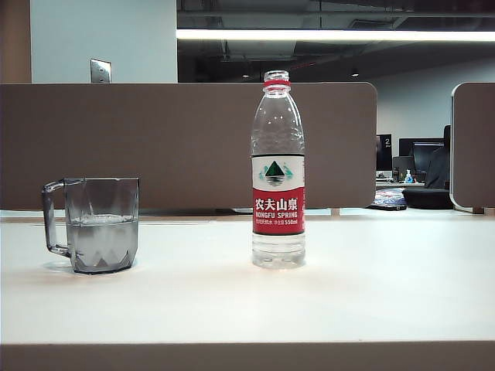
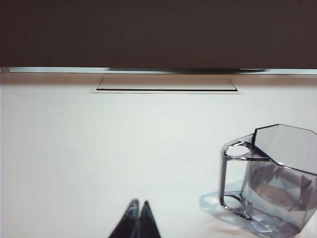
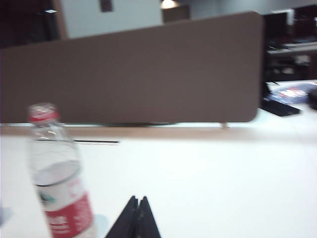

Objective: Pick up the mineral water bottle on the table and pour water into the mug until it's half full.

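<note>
From my seat, both claws sit low over the bench (image 1: pixel 371 294), each with its tips pressed together and holding nothing: the left claw (image 2: pixel 138 204) just beside the mug (image 2: pixel 277 183), the right claw (image 3: pixel 138 200) near the mineral water bottle (image 3: pixel 58 183). Further out, the mug (image 1: pixel 99 224) stands left with water (image 1: pixel 100 239) roughly halfway up; the bottle (image 1: pixel 278 170) stands upright mid-bench, uncapped, partly drained. I judge it light, thin-walled and easily crushed, best taken around the labelled waist.
</note>
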